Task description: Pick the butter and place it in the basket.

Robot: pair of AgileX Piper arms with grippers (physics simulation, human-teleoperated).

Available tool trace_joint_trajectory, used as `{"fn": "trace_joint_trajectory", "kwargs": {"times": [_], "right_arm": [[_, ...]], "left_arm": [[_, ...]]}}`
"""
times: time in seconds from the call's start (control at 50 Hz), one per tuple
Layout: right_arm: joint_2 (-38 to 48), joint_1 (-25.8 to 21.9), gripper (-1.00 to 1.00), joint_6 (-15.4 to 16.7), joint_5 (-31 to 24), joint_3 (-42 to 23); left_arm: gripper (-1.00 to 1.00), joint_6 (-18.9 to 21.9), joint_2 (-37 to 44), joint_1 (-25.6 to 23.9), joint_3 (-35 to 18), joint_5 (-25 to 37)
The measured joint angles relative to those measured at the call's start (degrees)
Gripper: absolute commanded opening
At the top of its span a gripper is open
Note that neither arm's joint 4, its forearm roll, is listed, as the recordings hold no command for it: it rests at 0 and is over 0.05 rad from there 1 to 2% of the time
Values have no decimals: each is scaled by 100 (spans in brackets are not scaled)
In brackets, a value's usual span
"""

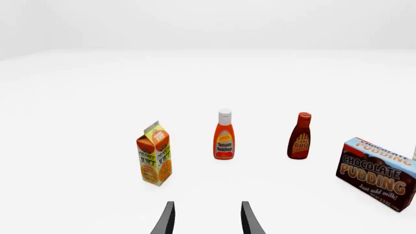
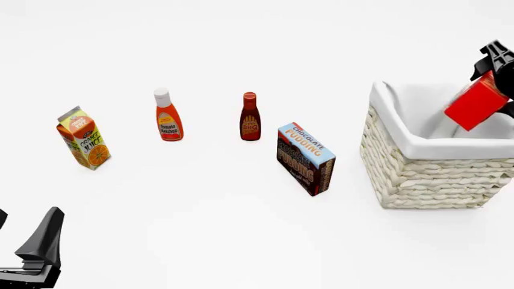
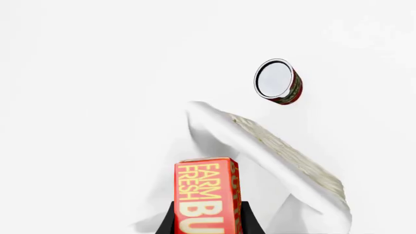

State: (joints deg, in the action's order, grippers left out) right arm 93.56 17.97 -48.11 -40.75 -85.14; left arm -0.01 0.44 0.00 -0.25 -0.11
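My right gripper (image 2: 492, 84) is shut on the butter (image 2: 475, 103), a small red box, and holds it tilted just above the open basket (image 2: 418, 174) at the right of the front view. In the right wrist view the butter (image 3: 204, 195) with yellow "FARM FRESH" lettering sits between the dark fingers, with the basket's white cloth rim (image 3: 260, 151) beyond it. My left gripper (image 1: 206, 219) is open and empty, low at the near left (image 2: 36, 253), far from both.
An orange juice carton (image 2: 83, 139), a tomato ketchup bottle (image 2: 168, 117), a BBQ sauce bottle (image 2: 250, 118) and a chocolate pudding box (image 2: 305, 158) stand left of the basket. A tin can (image 3: 278, 81) stands upright beyond the basket in the right wrist view.
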Motion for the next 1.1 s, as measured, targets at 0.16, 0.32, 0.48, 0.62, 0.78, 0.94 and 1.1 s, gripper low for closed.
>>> {"fn": "trace_joint_trajectory", "kwargs": {"times": [0.16,0.32,0.48,0.62,0.78,0.94,1.1], "right_arm": [[-23,30,-100,33,-14,37],[-10,17,-100,41,-14,26],[147,-205,100,-210,22,-219],[231,-338,100,-356,40,-413],[282,-422,100,-451,62,-539],[306,-465,100,-503,79,-603],[314,-485,100,-521,94,-641]], "left_arm": [[100,0,0,0,0,0],[100,1,0,0,0,0],[100,0,0,0,0,0],[100,0,0,0,0,0],[100,1,0,0,0,0],[100,1,0,0,0,0],[100,1,0,0,0,0]]}}
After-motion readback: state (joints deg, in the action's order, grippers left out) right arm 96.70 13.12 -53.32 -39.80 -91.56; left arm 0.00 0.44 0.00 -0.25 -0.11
